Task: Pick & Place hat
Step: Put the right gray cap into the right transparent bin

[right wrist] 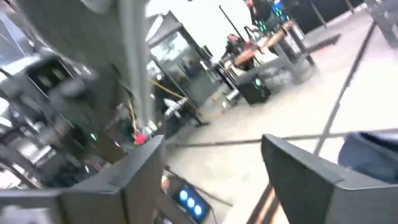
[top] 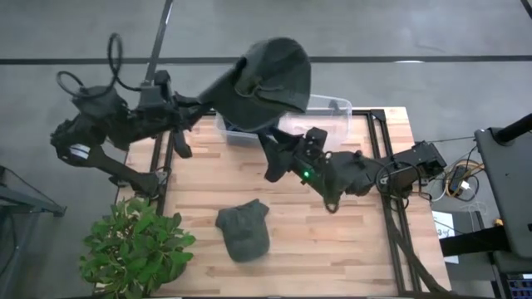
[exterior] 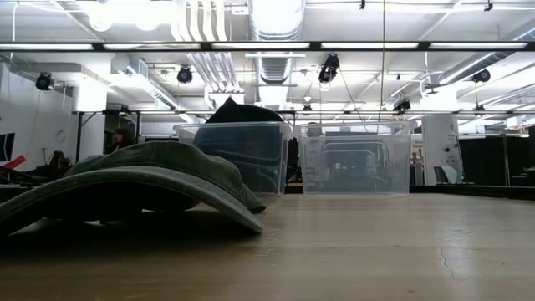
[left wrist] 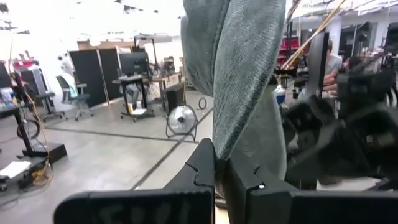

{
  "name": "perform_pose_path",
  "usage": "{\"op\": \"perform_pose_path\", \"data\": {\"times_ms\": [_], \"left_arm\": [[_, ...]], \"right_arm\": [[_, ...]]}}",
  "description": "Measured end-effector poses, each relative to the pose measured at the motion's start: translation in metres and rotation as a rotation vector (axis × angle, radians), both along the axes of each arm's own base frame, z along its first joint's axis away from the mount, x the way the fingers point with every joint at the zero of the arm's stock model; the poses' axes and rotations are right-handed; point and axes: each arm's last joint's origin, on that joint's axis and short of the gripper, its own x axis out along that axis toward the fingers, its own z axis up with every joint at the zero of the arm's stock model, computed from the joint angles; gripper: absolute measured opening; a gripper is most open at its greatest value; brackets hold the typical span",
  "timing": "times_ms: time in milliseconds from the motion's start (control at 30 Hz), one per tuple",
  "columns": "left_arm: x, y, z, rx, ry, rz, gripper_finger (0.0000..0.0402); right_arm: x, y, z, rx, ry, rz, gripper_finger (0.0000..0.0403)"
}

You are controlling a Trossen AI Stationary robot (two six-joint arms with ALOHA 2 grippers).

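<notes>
Grey-green fabric hat (top: 270, 79): clamped by left end effector (left wrist: 219, 167), hung above it; right end effector (right wrist: 211, 158) spread apart, empty, just beside.

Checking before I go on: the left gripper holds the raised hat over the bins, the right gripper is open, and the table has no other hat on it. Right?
Not quite. A second hat lies on the table, as the high view shows. The rest stands: the left gripper is shut on the raised hat over the bins, and the right gripper is open.
</notes>
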Motion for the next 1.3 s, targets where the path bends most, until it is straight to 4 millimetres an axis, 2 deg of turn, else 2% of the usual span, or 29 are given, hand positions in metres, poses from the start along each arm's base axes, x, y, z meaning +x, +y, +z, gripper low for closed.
{"op": "perform_pose_path", "data": {"times_ms": [100,233,367,567,733,933,1100,1233,1300], "left_arm": [[-0.008,0.002,0.005,0.032,0.008,0.005,0.0006],[-0.011,0.004,0.005,0.056,0.058,0.009,0.0008],[-0.001,0.005,-0.003,0.057,0.118,-0.086,0.0006],[0.025,0.022,-0.013,-0.097,0.142,-0.164,0.0005],[0.057,0.055,-0.031,-0.280,0.221,-0.209,0.0005],[0.103,0.113,-0.066,-0.607,0.300,-0.311,0.0005],[0.126,0.162,-0.095,-0.743,0.347,-0.296,0.0005],[0.146,0.199,-0.126,-0.950,0.372,-0.389,0.0005],[0.157,0.215,-0.142,-1.006,0.382,-0.383,0.0005]], "right_arm": [[0.002,0.002,-0.012,0.035,0.061,0.058,0.0290],[0.004,0.007,-0.028,0.110,0.161,0.233,0.0311],[0.001,0.014,-0.048,0.252,0.300,0.395,0.0312],[-0.016,0.034,-0.076,0.416,0.548,0.516,0.0302],[-0.027,0.054,-0.093,0.456,0.653,0.591,0.0294],[-0.039,0.080,-0.106,0.521,0.715,0.691,0.0287],[-0.055,0.100,-0.115,0.555,0.800,0.738,0.0281],[-0.063,0.109,-0.125,0.574,0.842,0.733,0.0281],[-0.066,0.112,-0.127,0.585,0.847,0.731,0.0283]]}}
